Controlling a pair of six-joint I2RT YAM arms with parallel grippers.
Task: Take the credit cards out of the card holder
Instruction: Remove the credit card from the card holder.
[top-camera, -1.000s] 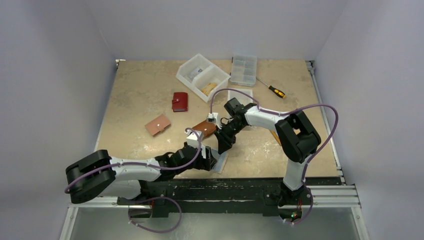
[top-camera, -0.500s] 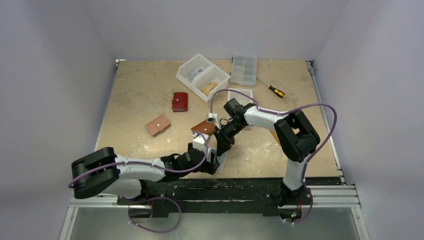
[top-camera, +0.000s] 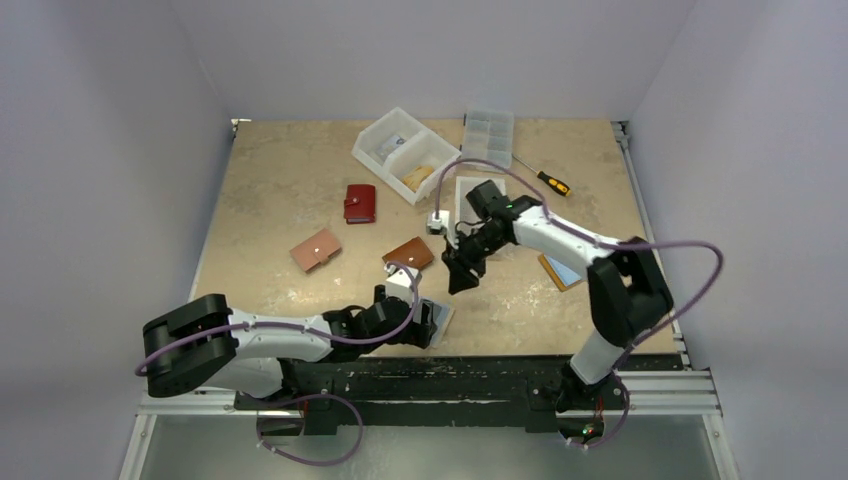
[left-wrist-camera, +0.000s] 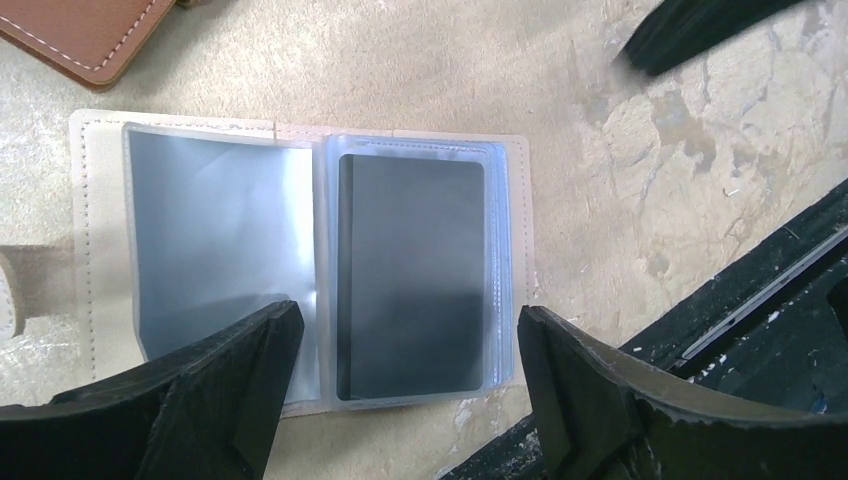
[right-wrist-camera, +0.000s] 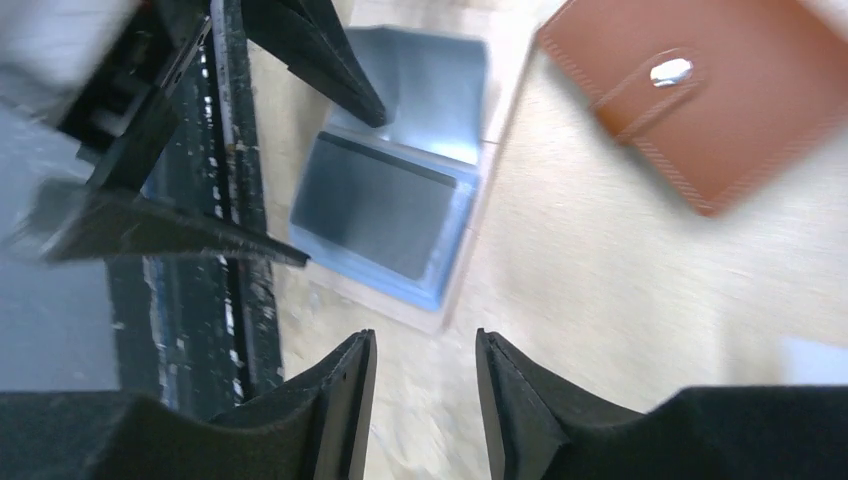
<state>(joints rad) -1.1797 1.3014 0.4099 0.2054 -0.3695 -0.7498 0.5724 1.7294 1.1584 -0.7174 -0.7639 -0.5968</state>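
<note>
The card holder (left-wrist-camera: 300, 260) lies open near the table's front edge, beige with clear sleeves. A black credit card (left-wrist-camera: 410, 275) sits in its right sleeve; the left sleeve looks empty. My left gripper (left-wrist-camera: 408, 320) is open and empty, with one finger over the left sleeve and the other beyond the holder's right edge. In the top view it (top-camera: 425, 325) hovers at the holder (top-camera: 440, 318). My right gripper (right-wrist-camera: 425, 350) is open and empty, above bare table just past the holder (right-wrist-camera: 390, 215). In the top view it (top-camera: 462, 280) is behind the holder.
A brown snap wallet (top-camera: 408, 253) lies just behind the holder. A tan wallet (top-camera: 316, 250) and a red one (top-camera: 360, 203) lie to the left. A light-blue card (top-camera: 562, 271) lies to the right. A white bin (top-camera: 405, 153), a clear organiser (top-camera: 487, 138) and a screwdriver (top-camera: 548, 181) are at the back.
My right gripper has pulled back and to the right, away from the holder and the brown wallet. My left gripper has moved right over the open holder.
</note>
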